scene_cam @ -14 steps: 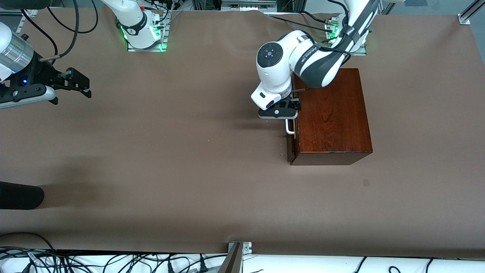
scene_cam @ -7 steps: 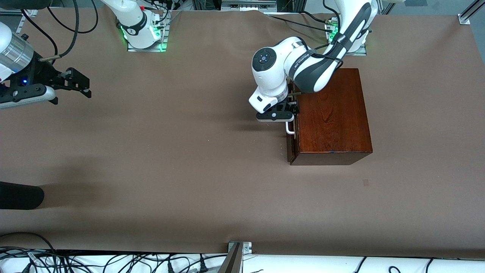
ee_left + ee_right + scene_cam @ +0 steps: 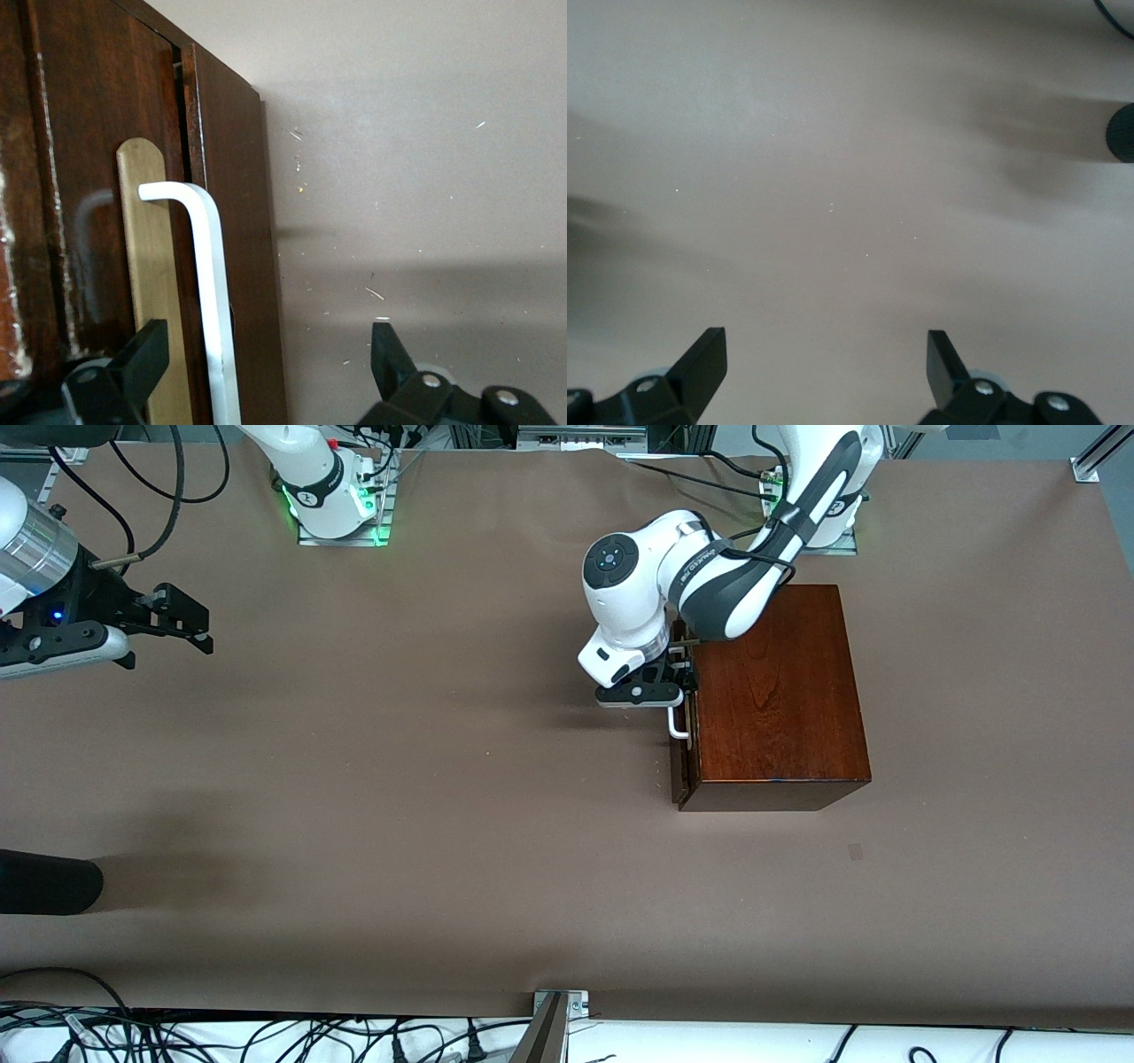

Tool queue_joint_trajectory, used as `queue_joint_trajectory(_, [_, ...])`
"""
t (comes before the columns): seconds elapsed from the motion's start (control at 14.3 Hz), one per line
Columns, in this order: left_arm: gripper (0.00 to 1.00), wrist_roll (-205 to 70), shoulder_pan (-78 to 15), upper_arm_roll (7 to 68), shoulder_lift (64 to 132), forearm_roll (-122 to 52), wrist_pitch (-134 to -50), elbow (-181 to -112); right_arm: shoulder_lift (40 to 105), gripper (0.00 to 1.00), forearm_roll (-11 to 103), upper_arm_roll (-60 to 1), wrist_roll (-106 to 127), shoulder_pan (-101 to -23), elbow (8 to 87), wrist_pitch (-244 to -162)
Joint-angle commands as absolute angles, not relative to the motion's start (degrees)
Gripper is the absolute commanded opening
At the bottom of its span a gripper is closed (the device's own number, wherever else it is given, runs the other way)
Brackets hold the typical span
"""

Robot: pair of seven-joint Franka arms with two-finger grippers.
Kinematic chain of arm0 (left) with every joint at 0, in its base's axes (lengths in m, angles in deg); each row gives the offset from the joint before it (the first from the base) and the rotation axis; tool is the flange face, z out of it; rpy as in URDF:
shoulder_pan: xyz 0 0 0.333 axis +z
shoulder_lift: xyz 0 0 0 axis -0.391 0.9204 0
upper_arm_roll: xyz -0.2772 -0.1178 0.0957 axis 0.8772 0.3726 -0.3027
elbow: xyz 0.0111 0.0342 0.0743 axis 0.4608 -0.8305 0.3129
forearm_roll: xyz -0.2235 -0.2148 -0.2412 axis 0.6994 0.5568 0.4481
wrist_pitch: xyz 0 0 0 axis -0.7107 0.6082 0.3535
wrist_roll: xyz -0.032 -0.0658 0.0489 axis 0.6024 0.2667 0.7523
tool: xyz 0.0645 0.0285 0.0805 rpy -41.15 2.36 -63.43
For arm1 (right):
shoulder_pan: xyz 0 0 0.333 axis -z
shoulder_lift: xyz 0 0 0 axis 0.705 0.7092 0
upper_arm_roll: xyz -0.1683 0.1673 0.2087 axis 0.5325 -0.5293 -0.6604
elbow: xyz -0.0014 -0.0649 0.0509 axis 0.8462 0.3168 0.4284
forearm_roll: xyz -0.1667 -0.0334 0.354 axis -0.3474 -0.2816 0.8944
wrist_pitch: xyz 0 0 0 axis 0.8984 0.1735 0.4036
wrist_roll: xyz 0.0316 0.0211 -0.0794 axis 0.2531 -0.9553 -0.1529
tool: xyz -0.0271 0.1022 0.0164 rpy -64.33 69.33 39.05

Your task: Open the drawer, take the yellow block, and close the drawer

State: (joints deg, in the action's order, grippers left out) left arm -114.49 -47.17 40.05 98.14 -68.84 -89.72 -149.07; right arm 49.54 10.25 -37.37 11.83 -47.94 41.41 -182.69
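- One drawer (image 3: 680,766), barely ajar, in one wooden box (image 3: 772,695).
- I see left gripper (image 3: 266,372) spread wide around its white handle (image 3: 211,301), gripping nothing.
- Right gripper (image 3: 824,359) waits, open, empty, over bare table (image 3: 399,779).

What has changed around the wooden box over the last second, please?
The left arm's elbow swung toward the right arm, and the left gripper lowered slightly around the white handle, open, fingers either side of it. The drawer is still nearly shut. The right gripper stayed open and waiting at its end of the table.
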Motion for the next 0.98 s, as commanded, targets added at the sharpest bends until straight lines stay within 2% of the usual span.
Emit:
queue_joint_trajectory(0.0, [1.00, -117.11, -48.06, 39.82, 100.15, -70.50, -89.96, -149.22, 49.63, 1.00, 11.15, -37.52, 11.48, -47.46, 40.65, -181.77])
queue_joint_trajectory(0.91, [1.00, -117.64, -48.85, 39.91, 101.82, -70.94, -90.13, -148.61, 49.63, 1.00, 11.15, -37.52, 11.65, -47.46, 40.65, -181.68])
